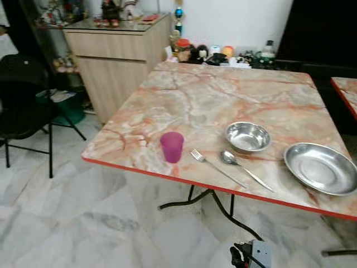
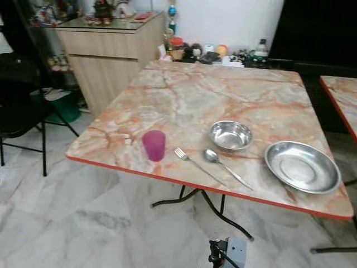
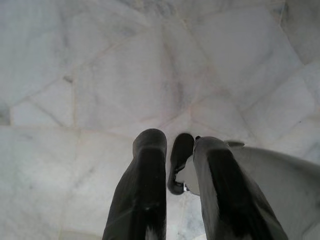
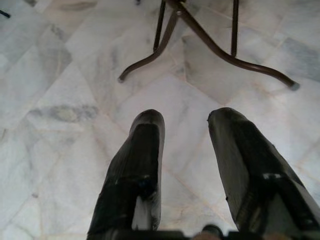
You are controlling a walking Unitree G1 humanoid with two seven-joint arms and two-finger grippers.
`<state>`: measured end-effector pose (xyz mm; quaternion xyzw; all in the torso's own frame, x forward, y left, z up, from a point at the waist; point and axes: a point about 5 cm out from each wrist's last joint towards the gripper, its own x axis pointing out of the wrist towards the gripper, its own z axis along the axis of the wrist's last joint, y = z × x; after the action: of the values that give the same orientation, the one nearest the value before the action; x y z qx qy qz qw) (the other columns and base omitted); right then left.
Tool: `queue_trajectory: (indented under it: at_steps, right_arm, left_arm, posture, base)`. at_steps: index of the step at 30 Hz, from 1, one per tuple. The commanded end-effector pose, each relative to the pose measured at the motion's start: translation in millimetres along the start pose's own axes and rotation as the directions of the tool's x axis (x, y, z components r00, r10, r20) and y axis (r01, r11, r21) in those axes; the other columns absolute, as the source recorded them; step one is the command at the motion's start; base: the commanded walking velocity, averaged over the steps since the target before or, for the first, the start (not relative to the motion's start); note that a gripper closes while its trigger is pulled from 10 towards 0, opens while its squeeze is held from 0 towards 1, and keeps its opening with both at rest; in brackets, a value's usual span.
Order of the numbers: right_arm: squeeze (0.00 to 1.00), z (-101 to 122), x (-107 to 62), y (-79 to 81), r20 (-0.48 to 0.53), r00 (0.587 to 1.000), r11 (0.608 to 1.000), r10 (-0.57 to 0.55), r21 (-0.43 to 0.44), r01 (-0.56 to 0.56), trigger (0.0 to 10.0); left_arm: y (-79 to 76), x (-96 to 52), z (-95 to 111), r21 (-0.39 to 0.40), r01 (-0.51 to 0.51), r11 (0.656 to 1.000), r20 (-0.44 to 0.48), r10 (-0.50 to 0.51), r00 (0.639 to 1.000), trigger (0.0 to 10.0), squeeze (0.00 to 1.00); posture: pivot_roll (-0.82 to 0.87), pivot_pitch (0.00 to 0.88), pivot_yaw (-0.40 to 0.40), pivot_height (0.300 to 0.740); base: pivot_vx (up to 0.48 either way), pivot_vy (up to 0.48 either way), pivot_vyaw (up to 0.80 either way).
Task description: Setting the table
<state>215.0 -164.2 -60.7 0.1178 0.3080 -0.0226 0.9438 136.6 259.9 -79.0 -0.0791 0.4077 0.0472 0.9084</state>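
Both arms were moving: the left gripper [image 3: 178, 150] and the right gripper [image 4: 185, 135] had fingers apart, empty, over the floor. On the table [image 1: 223, 95], near its front edge, sat one purple cup [image 1: 172, 147], one fork [image 1: 215, 166], one spoon [image 1: 242, 169], one bowl [image 1: 247, 136] and one plate [image 1: 320, 167]. Stepping closer first would probably help before reaching.

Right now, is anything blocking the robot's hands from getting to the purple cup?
Nothing on the table blocks the purple cup: it stands alone near the front edge, with the fork to its right. But both end effectors hang low over the floor, the left end effector and the right end effector, so the table edge lies above them.
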Motion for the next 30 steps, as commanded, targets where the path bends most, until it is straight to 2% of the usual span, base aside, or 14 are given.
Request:
queue_trajectory:
  at_steps: [1, 5, 11, 14, 15, 17, 20, 21, 22, 25, 30]
  right_arm:
    - [0.00, -1, 0.8, 1.2, -0.015, 1.000, 1.000, -0.003, 0.005, 0.003, 10.0]
    - [0.00, -1, 1.7, 4.6, -0.024, 1.000, 1.000, 0.015, -0.012, -0.015, 10.0]
    - [0.00, 5, 2.8, 0.2, -0.010, 1.000, 0.999, 0.021, -0.026, -0.021, 10.0]
    - [0.00, 9, 2.8, -6.5, 0.011, 1.000, 1.000, -0.011, -0.008, 0.011, 10.0]
    - [0.00, 9, 2.8, -6.5, 0.011, 1.000, 1.000, -0.011, -0.008, 0.011, 10.0]
    - [0.00, 10, 2.2, -8.2, 0.027, 0.999, 1.000, -0.025, 0.014, 0.025, 10.0]
    - [0.00, 11, 1.4, -11.9, 0.045, 0.997, 0.998, -0.060, 0.039, 0.058, 10.0]
    - [0.00, 11, 0.8, -13.1, 0.053, 0.996, 0.997, -0.064, 0.043, 0.062, 10.0]
    - [0.00, 11, 0.8, -13.1, 0.053, 0.996, 0.997, -0.064, 0.043, 0.062, 10.0]
    - [0.00, 11, -0.6, -14.5, 0.066, 0.996, 0.998, -0.058, 0.036, 0.056, 10.0]
    - [0.00, 8, -4.4, -20.0, 0.074, 0.996, 0.999, -0.048, 0.005, 0.047, 10.0]
  left_arm:
    - [6.0, -2.9, 1, 0.016, 0.006, 1.000, 0.011, -0.006, 1.000, 10.0, 0.00]
    - [8.2, -3.5, 1, -0.021, -0.030, 0.999, 0.027, 0.030, 0.999, 10.0, 0.00]
    - [1.2, 0.3, 9, -0.009, -0.009, 1.000, 0.062, 0.009, 0.998, 10.0, 0.00]
    - [-0.8, 6.1, 25, 0.089, -0.010, 0.996, 0.080, 0.003, 0.997, 10.0, 0.00]
    - [-0.8, 6.1, 25, 0.089, -0.010, 0.996, 0.080, 0.003, 0.997, 10.0, 0.00]
    - [-4.5, 10.1, 35, 0.151, 0.003, 0.989, 0.087, -0.017, 0.996, 10.0, 0.00]
    - [-17.1, 19.2, 53, 0.197, 0.033, 0.980, 0.095, -0.053, 0.994, 10.0, 0.00]
    - [-25.8, 22.8, 58, 0.233, 0.064, 0.970, 0.089, -0.086, 0.992, 10.0, 0.00]
    - [-25.8, 22.8, 58, 0.233, 0.064, 0.970, 0.089, -0.086, 0.992, 10.0, 0.00]
    - [-38.4, 27.2, 65, 0.275, 0.100, 0.956, 0.089, -0.128, 0.988, 10.0, 0.00]
    - [-51.4, 31.1, 67, 0.280, 0.108, 0.954, 0.099, -0.140, 0.985, 10.0, 0.00]
  posture:
    - [0.26, 0.000, 0.036, 0.740]
    - [0.28, 0.000, 0.015, 0.740]
    - [0.28, 0.000, -0.006, 0.740]
    - [0.23, 0.000, 0.006, 0.740]
    - [0.23, 0.000, 0.006, 0.740]
    - [0.20, 0.000, 0.026, 0.740]
    - [0.15, 0.003, 0.031, 0.740]
    - [0.13, 0.022, 0.034, 0.740]
    - [0.13, 0.022, 0.034, 0.740]
    - [0.11, 0.032, 0.026, 0.740]
    - [0.08, 0.056, 0.001, 0.740]
  base:
    - [0.000, 0.000, 0.00]
    - [0.000, 0.000, 0.00]
    - [0.000, 0.000, 0.00]
    - [0.000, 0.000, 0.00]
    - [0.000, 0.000, 0.00]
    - [0.000, 0.000, 0.00]
    - [0.000, 0.000, 0.00]
    - [0.000, 0.000, 0.00]
    - [0.000, 0.000, 0.00]
    - [0.000, 0.000, 0.00]
    - [0.000, 0.000, 0.00]
